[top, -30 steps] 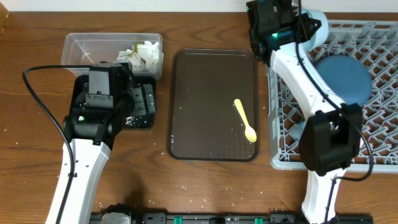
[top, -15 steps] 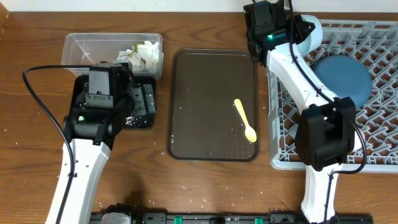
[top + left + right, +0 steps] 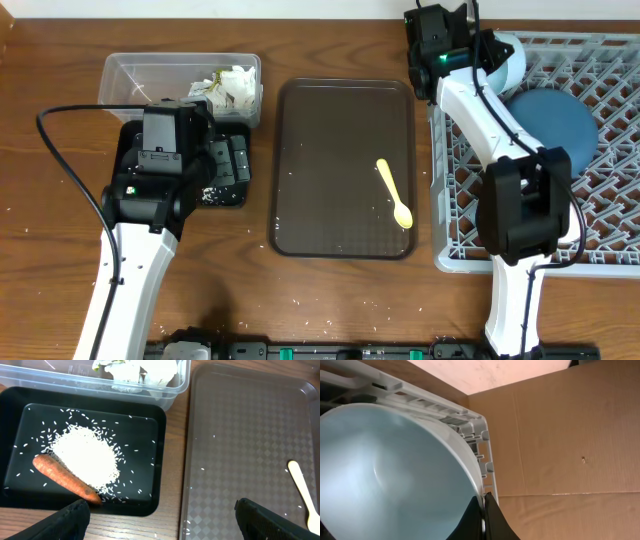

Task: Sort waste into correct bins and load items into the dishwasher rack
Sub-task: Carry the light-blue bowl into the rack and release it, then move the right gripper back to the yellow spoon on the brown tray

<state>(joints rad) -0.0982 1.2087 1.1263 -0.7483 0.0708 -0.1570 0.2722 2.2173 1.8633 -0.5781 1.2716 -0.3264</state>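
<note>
Clamping right gripper, fingers together, on rim of white bowl. Tilting it against far corner of dishwasher rack, probably so pegs prop it. Hovering left gripper, fingers wide apart and empty, over black tray holding rice and orange-brown food piece. Noting paper scraps in clear tub, dark blue plate in rack, and yellow spoon lying on brown serving tray, not yet loaded. Finding no readable writing.

Spoon on serving tray, tub behind shallow tray at left, rack right
</note>
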